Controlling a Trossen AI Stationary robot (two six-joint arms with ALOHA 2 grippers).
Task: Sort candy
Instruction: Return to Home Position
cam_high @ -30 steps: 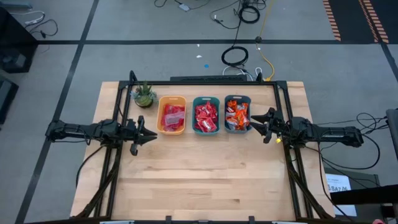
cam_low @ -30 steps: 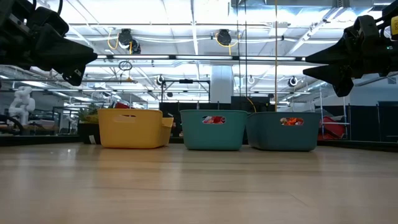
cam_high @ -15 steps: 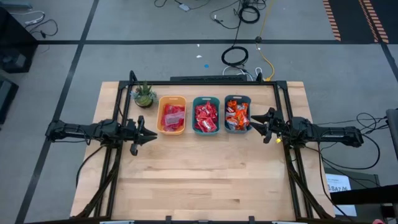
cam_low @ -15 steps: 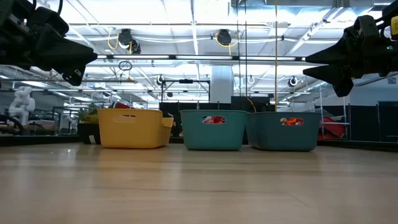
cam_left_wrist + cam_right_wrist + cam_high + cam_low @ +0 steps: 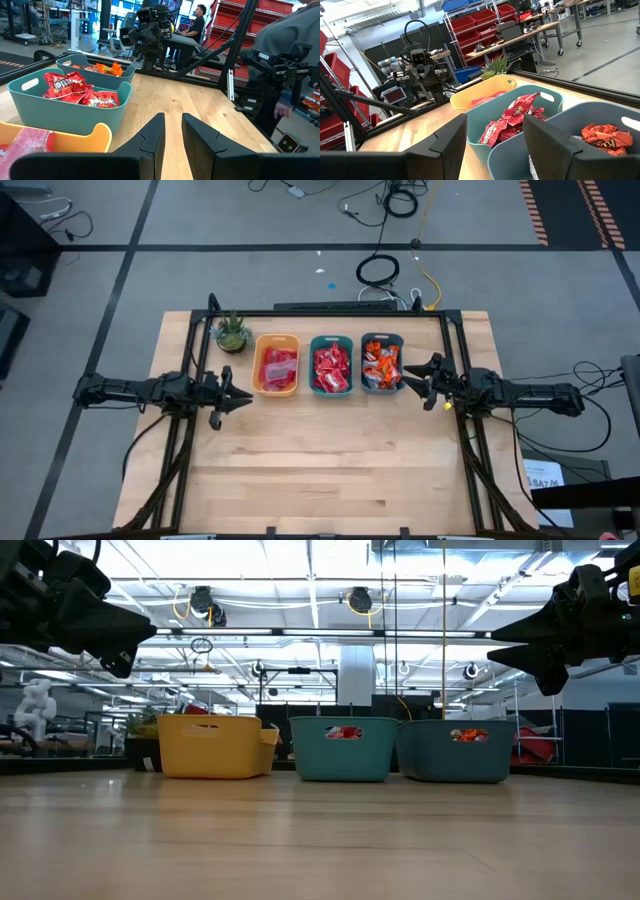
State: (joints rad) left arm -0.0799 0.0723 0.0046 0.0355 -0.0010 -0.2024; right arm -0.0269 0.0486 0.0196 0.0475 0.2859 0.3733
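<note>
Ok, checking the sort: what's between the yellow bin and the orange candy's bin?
A teal bin full of red candy packets stands between them, clearest in the high view.

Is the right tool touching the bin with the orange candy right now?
Apart. The low view shows the right tool hanging well above the rim of the orange-candy bin, with open space between them.

Yellow plastic bin (image 5: 210, 748): 1
Teal plastic bins (image 5: 343, 755) (image 5: 455, 758): 2
Small potted green plant (image 5: 231, 334): 1
Dark two-finger grippers: 2, left gripper (image 5: 244, 397) and right gripper (image 5: 410, 380)
Wrapped candy (image 5: 330, 368): heaped in all 3 bins, pieces overlap, not countable
</note>
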